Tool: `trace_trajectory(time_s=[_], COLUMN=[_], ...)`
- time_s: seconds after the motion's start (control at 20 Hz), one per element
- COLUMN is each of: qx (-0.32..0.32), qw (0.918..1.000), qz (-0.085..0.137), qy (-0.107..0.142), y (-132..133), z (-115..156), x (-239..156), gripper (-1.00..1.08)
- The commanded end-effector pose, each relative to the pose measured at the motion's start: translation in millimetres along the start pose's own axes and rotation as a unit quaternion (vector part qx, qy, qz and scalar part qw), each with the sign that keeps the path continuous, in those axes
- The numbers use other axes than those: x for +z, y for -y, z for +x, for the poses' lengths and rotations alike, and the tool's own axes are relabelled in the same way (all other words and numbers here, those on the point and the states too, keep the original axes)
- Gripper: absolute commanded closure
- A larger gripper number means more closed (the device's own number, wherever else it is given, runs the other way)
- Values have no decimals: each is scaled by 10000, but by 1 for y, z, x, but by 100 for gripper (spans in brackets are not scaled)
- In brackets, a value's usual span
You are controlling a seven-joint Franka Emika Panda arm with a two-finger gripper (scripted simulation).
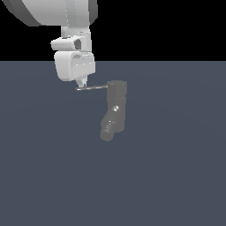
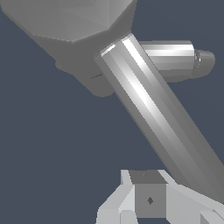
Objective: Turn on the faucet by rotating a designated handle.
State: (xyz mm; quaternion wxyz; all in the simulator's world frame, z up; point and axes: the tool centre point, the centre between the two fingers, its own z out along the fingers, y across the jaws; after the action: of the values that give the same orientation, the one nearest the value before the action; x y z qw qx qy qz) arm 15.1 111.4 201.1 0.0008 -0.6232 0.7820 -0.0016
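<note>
Fingertips of the white hand (image 1: 80, 84) hang at the outer end of the handle (image 1: 92, 88), a thin rod running sideways from the top of the faucet (image 1: 114, 109) toward the exterior view's left. Whether the hand grips the rod or merely touches it cannot be told. The faucet stands on the dark desk (image 1: 176, 167), its spout bent downward.

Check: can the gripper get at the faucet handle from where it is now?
Probably yes. The gripper sits right at the free end of the handle, which sticks out sideways from the faucet; nothing lies between them.
</note>
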Motion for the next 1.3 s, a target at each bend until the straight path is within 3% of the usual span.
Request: trace_trajectory(time_s=[0.0, 0.1, 1.25], qx=[-56, -4, -34], qw=[10000, 10000, 10000], qz=[-18, -3, -11], qy=[1, 2, 3], y=[-13, -6, -58], z=[-6, 0, 48], x=[0, 0, 0], gripper=[108, 108, 108])
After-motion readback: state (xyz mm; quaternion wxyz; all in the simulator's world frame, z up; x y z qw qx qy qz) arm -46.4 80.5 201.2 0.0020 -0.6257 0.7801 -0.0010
